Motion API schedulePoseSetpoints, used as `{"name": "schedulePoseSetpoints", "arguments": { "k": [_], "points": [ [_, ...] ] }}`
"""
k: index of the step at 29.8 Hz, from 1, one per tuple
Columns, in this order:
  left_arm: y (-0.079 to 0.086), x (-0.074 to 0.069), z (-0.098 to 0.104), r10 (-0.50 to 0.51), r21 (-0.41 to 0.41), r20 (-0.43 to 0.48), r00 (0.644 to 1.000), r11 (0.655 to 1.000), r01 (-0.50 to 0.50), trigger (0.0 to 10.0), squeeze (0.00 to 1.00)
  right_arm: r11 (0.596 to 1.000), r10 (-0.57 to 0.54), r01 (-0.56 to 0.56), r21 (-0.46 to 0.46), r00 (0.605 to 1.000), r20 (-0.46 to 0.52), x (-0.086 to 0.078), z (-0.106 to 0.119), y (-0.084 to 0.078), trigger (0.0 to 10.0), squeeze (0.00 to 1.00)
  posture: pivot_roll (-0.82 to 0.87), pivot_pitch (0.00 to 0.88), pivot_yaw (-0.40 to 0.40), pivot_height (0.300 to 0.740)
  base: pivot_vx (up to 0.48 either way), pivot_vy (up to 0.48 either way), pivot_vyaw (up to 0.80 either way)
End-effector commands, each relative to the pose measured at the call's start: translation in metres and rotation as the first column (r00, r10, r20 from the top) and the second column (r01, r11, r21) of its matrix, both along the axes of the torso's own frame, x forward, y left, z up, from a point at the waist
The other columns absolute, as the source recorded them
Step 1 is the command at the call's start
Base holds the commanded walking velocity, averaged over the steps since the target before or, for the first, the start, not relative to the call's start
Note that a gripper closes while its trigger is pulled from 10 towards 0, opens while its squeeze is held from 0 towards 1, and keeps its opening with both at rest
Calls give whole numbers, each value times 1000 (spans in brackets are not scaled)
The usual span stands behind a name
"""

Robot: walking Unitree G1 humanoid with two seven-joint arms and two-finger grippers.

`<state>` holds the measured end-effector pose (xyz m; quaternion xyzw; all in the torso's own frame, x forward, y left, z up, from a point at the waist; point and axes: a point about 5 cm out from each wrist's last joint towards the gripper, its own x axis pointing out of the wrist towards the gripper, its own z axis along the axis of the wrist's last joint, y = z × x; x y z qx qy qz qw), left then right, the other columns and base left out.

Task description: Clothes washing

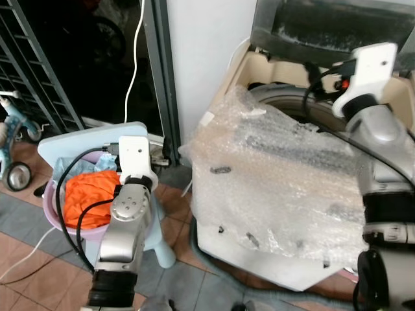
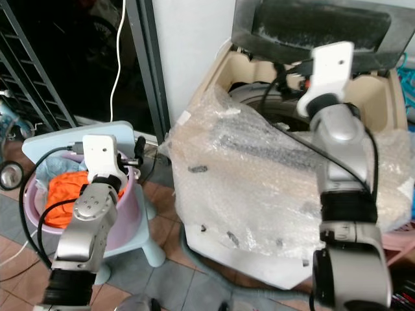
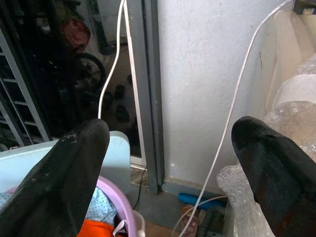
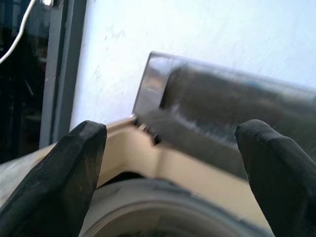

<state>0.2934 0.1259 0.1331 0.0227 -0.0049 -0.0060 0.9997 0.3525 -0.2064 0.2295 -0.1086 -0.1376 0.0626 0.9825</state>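
Crumpled orange clothes [image 1: 87, 194] heaping the lilac basin [image 1: 52, 217], both arms' fingers [image 3: 59, 187] spread, empty.

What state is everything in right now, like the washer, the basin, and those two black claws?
Washing machine: top-loader, wrapped in bubble wrap.
Washer lid: raised open, drum exposed.
Purple basin: on a pale blue stool, filled.
Orange garment: piled in the basin, not yet picked up.
Left gripper: open, empty, above the basin.
Right gripper: open, empty, over the drum opening.
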Motion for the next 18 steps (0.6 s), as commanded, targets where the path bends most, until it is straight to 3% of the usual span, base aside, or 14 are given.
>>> {"name": "schedulePoseSetpoints", "arguments": {
  "k": [1,7,18],
  "points": [
    [0,-2,2,14,10,17,1000,1000,-14,10000,0,1000,-5,5,-12,999,38,-2,6,4,10000,0,-20,0,-1,740,0,0,0],
    [0,-8,6,27,15,45,999,1000,-27,10000,0,998,48,-45,-48,996,73,-8,3,25,10000,0,-3,0,-28,740,0,0,0],
    [3,-12,6,63,7,46,997,998,-64,10000,0,997,49,-44,-67,996,80,-12,1,30,10000,0,-3,0,-51,740,0,0,0]
  ]
}}
